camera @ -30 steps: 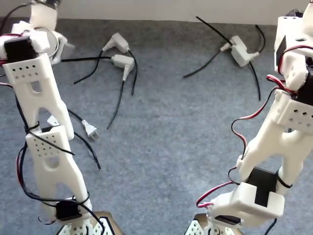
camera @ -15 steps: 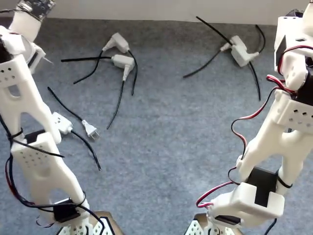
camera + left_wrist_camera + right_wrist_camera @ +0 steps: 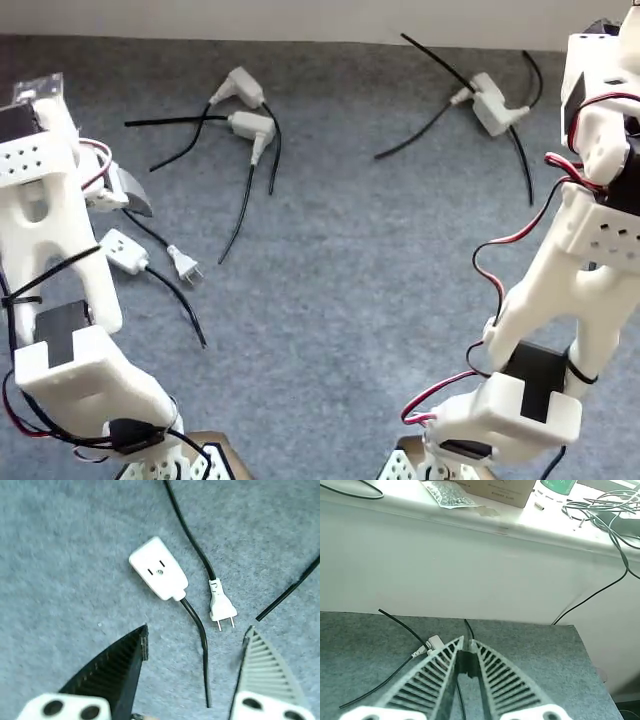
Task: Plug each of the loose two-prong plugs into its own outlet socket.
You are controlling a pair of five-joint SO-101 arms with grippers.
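Now, left jaws wide near outlet socket (image 3: 159,569), right jaws closed.

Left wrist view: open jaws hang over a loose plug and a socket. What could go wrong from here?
The plug is small and lies flat with the socket's black cord close beside it; the left jaws might pinch the cord too.
The socket lies loose on the grey mat with nothing holding it, so it may slide when the plug is pushed in.
The prongs point away from the socket, so the plug needs turning first.
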